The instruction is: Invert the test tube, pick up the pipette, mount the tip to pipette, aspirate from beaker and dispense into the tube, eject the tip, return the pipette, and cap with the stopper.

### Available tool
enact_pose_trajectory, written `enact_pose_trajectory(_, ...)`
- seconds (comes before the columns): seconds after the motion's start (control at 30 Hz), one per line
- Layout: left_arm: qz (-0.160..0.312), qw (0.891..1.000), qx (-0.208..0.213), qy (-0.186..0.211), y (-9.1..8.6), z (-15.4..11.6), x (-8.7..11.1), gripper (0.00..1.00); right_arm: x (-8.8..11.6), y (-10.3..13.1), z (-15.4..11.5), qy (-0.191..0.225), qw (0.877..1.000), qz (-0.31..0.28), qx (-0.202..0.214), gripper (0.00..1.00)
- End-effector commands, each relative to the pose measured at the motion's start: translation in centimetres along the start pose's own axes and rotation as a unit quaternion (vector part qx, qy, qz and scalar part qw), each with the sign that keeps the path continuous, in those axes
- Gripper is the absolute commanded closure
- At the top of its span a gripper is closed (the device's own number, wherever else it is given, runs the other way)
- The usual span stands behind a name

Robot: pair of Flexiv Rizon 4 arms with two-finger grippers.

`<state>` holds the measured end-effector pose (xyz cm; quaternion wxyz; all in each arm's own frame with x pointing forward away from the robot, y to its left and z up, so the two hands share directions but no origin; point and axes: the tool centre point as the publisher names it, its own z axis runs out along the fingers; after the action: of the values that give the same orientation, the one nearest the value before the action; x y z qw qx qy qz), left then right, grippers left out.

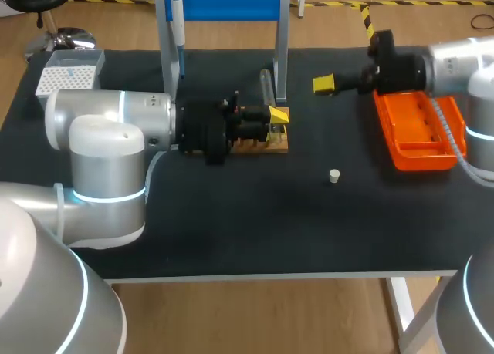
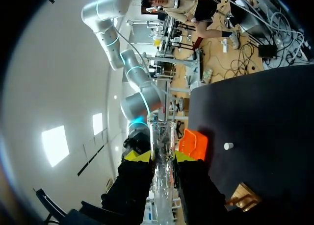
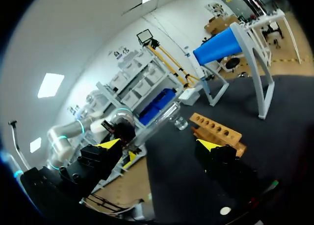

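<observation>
In the head view, the left claw (image 1: 276,116) is sitting just over the wooden rack (image 1: 262,143) and clamping the test tube (image 1: 267,86), which is poking out past the yellow tips toward the blue stand (image 1: 231,4). It's being held clear of the rack, I'd say, so there is room to turn it over. The right claw (image 1: 324,84) is hanging well off to the side, near the orange tray (image 1: 421,134), likely so as not to crowd that turn. The pipette (image 1: 177,26) is hanging on the stand and the white stopper (image 1: 334,176) is lying alone on the worktop (image 1: 231,230), so those steps are looking not yet done. Over to the left wrist view: both fingers (image 2: 140,156) are pressing the glass from two sides, with the tube running straight through between them and its rim showing ahead of the tips. Right wrist view now: the right claw's fingers are standing wide apart with nothing between them. The tube is lying well ahead of it, slanting out of the left claw near the rack.
</observation>
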<state>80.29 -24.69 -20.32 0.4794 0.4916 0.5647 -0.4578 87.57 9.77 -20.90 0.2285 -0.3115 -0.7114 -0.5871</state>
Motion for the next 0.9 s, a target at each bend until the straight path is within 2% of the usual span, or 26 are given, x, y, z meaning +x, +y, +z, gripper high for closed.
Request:
enact_pose_trajectory(0.03,0.000,1.000,0.001,0.001,0.0,0.0,-0.1,1.00,0.7,-1.4,-0.2,-0.072,0.996,-0.047,-0.001,0.00)
enact_pose_trajectory(0.17,0.000,1.000,0.001,0.001,0.0,0.0,-0.1,1.00,0.1,-2.1,-0.4,-0.109,0.990,-0.087,0.005,0.00)
enact_pose_trajectory(0.33,0.000,1.000,0.001,0.001,0.0,0.0,-0.1,1.00,-0.6,-2.8,-0.2,-0.155,0.976,-0.150,0.033,0.00)
enact_pose_trajectory(0.53,0.000,1.000,0.001,0.001,0.0,0.0,-0.1,1.00,-1.3,-3.5,0.1,-0.176,0.963,-0.197,0.051,0.00)
enact_pose_trajectory(0.9,0.000,1.000,0.001,0.001,0.0,0.0,-0.1,1.00,-3.8,-5.1,1.3,-0.181,0.951,-0.239,0.069,0.00)
